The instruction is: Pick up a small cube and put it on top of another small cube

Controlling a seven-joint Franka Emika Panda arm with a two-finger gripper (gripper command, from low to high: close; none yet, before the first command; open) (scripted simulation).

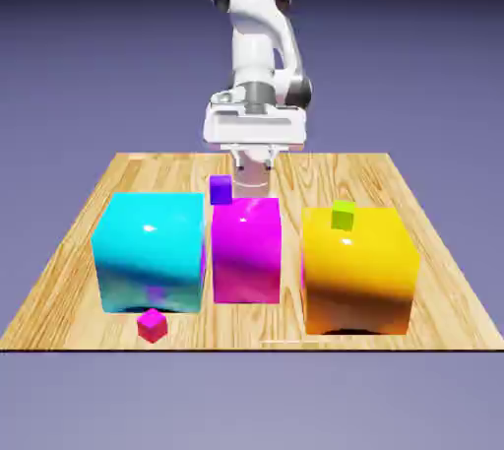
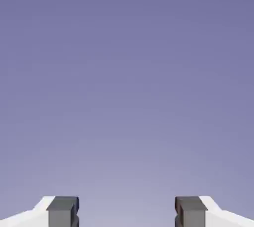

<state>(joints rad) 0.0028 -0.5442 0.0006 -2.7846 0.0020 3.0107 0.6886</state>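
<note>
Gripper (image 2: 127, 212) with fingertips apart, nothing between them, large magenta block (image 1: 246, 251) at the counter's (image 1: 266, 328) centre, tiny lime-green cube (image 1: 343, 215) toward three o'clock in the exterior view, tiny magenta-pink cube (image 1: 153, 325) toward seven o'clock, near the cyan block (image 1: 151, 251).

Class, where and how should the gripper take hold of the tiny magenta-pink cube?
Probably from above, fingers on two opposite upright faces: the tiny magenta-pink cube sits turned askew, so the jaws should twist to match its flat sides.
</note>
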